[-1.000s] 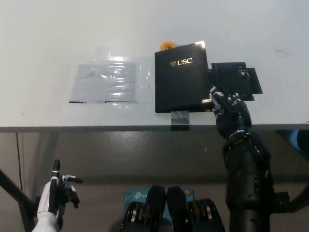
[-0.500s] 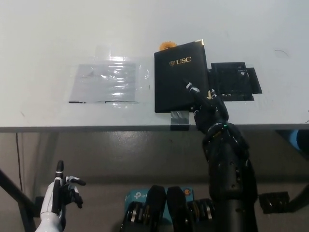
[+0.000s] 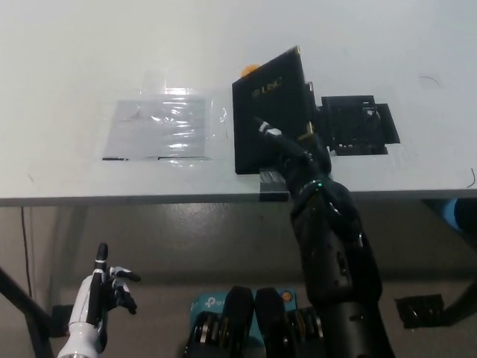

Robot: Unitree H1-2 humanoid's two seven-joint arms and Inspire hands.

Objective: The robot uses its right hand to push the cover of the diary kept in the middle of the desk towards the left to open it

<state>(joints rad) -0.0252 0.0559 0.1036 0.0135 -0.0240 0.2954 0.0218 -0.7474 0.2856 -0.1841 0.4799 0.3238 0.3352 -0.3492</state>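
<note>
Lifting at its right edge, the diary cover tilted on the bench; right hand fingers spread beneath it. Left hand hung low, fingers apart.

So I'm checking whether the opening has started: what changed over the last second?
The right robot hand slid left from the diary's right edge onto its cover, whose right side has started lifting and tilting left. Nothing was grasped. The left robot hand stays low beside the desk; the clear plastic sheet and black tape patch lie as before.
</note>
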